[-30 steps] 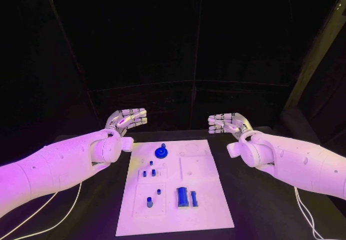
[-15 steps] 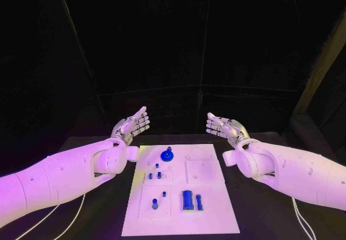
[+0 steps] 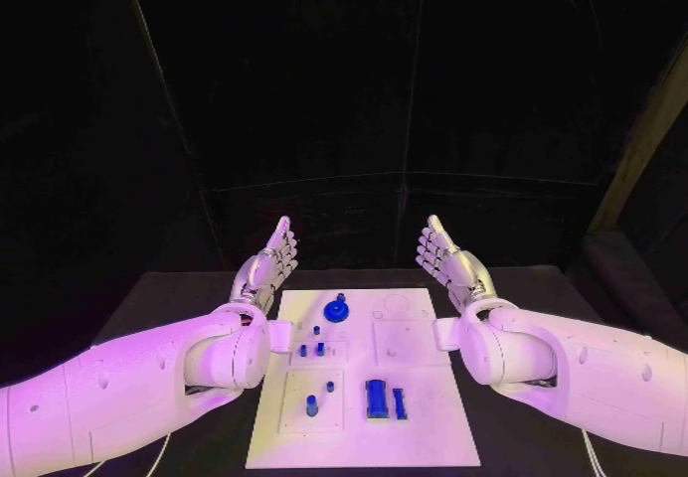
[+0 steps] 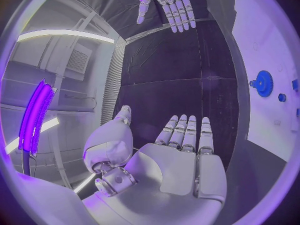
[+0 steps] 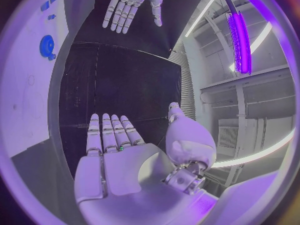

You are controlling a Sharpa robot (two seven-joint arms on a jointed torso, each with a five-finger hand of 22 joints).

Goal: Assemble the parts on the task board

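The white task board (image 3: 416,437) lies in the middle of the black table. On it I see a blue gear (image 3: 336,309) at the far end, small blue pegs (image 3: 311,349) in the left blocks and two longer blue parts (image 3: 377,396) near the front. My left hand (image 3: 268,260) is raised flat over the board's far left corner, fingers straight, holding nothing. My right hand (image 3: 446,260) mirrors it over the far right corner, palm facing inward, empty. The left wrist view shows the left palm (image 4: 178,155), the gear (image 4: 264,82) and the right hand (image 4: 166,2) opposite.
The black table (image 3: 165,298) reaches out on both sides of the board. Dark curtain panels stand behind the table's far edge. In the right wrist view the board (image 5: 25,85) with the gear (image 5: 47,46) lies beside my right palm (image 5: 119,160).
Both hands have uncurled from bent fingers to flat, straight fingers and turned palm-inward. The head camera has shifted, so the whole scene sits differently.
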